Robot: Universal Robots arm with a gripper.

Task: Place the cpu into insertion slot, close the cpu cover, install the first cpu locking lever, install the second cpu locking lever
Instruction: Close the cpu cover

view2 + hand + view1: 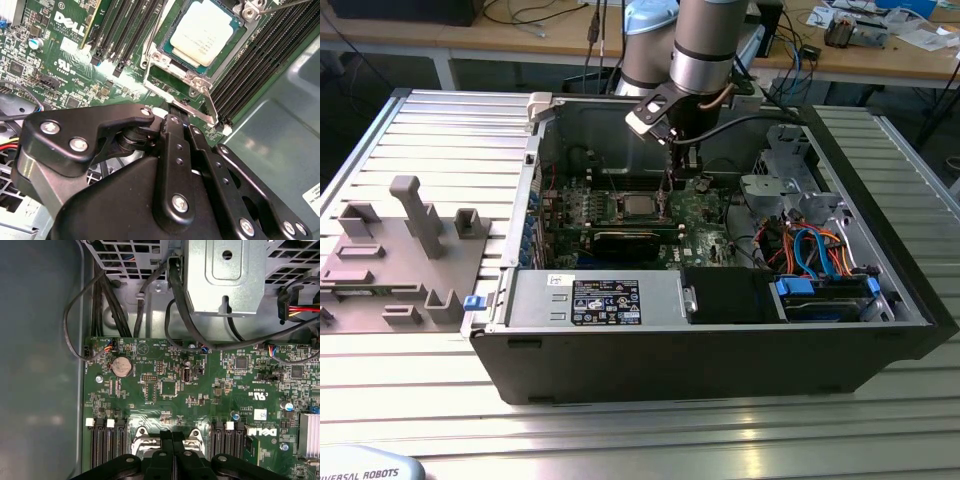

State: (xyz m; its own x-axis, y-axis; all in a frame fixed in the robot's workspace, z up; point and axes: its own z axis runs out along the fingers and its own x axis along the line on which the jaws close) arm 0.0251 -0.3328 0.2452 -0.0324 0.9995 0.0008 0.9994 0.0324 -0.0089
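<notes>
Ribbed aluminium tabletop (410, 400) carries the open computer case (720, 360); we hold our gripper (180, 116), fingers (178, 150) pressed together, just beside the cpu (202, 30) seated in its insertion slot (159, 59).

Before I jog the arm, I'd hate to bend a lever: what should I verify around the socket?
1. cpu seated flat in the insertion slot: ok.
2. cpu cover down around the chip: no, still raised.
3. near locking lever hooked: cannot tell; its end sticks out beside the gripper.
4. far locking lever hooked: cannot tell.
5. gripper shut, holding nothing visible: ok.
6. black cables lying away from the socket: ok.
</notes>
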